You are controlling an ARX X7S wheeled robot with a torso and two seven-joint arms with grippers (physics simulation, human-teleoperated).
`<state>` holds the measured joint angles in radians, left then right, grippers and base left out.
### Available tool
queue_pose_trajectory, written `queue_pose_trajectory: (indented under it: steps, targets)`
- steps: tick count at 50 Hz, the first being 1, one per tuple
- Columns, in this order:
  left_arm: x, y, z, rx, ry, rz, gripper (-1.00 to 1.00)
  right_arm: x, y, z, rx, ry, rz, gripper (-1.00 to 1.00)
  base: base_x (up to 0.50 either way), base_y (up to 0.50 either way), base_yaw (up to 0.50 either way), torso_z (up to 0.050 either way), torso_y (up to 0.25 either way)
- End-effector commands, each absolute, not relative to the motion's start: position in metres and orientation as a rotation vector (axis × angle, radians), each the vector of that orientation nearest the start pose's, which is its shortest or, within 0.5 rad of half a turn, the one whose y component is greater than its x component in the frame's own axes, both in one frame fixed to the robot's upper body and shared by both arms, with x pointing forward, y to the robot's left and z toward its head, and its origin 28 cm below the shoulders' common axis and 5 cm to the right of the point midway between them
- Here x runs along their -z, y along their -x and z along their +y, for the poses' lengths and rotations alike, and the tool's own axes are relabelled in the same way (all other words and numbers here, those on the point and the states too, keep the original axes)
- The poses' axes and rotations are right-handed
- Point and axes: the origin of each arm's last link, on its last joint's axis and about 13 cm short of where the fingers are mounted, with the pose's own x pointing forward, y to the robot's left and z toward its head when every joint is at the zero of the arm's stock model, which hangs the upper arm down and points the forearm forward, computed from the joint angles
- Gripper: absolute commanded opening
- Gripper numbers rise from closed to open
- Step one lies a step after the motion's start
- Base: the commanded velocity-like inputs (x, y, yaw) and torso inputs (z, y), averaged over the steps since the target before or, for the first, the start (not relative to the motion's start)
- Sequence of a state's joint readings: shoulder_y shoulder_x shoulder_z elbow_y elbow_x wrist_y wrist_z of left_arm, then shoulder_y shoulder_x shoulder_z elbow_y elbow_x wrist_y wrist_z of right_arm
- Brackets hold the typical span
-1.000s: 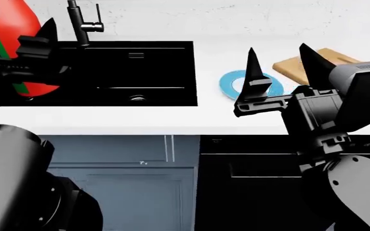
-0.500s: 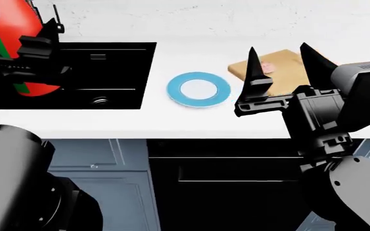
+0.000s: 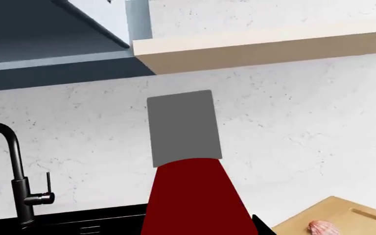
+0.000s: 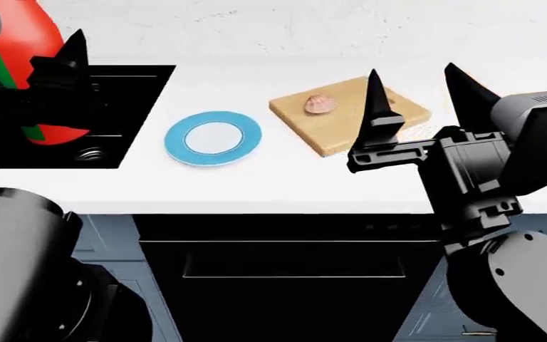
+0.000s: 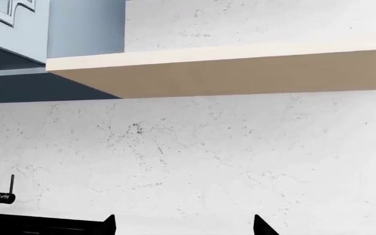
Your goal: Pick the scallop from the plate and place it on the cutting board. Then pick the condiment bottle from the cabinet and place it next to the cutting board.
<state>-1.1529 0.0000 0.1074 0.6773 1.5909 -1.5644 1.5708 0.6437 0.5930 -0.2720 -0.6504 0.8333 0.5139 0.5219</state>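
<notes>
The left gripper (image 4: 50, 85) clenches the condiment bottle (image 4: 17, 43) high for carrying toward the cutting board (image 4: 350, 114), while the right gripper (image 4: 416, 89) hangs released

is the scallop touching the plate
Apart. The head view shows the scallop lying on the cutting board, with bare white counter between the board and the plate.

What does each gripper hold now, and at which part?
The left gripper holds the condiment bottle around its red body, near the label band. The right gripper is open and holds nothing.
</notes>
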Motion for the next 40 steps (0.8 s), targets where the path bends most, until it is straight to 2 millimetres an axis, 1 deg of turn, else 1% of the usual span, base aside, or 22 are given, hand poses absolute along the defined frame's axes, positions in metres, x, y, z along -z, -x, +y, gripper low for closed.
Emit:
queue_pose_trajectory:
  steps: [1, 28, 40]
  targets:
    - [-0.3142, -0.1939, 0.2597, 0.036, -0.091, -0.265, -1.0, -0.2388, -0.2371, -0.1116, -0.187, -0.042, -0.439, 1.0, 0.06, -0.5, 0.0, 0.0, 0.0]
    - [-0.3153, -0.1943, 0.2595, 0.04, -0.092, -0.267, -1.0, -0.2399, -0.2372, -0.1115, -0.186, -0.042, -0.44, 1.0, 0.06, -0.5, 0.0, 0.0, 0.001]
    - [-0.3126, -0.1943, 0.2592, 0.041, -0.095, -0.257, -1.0, -0.2393, -0.2371, -0.1119, -0.185, -0.04, -0.439, 1.0, 0.06, -0.5, 0.0, 0.0, 0.0]
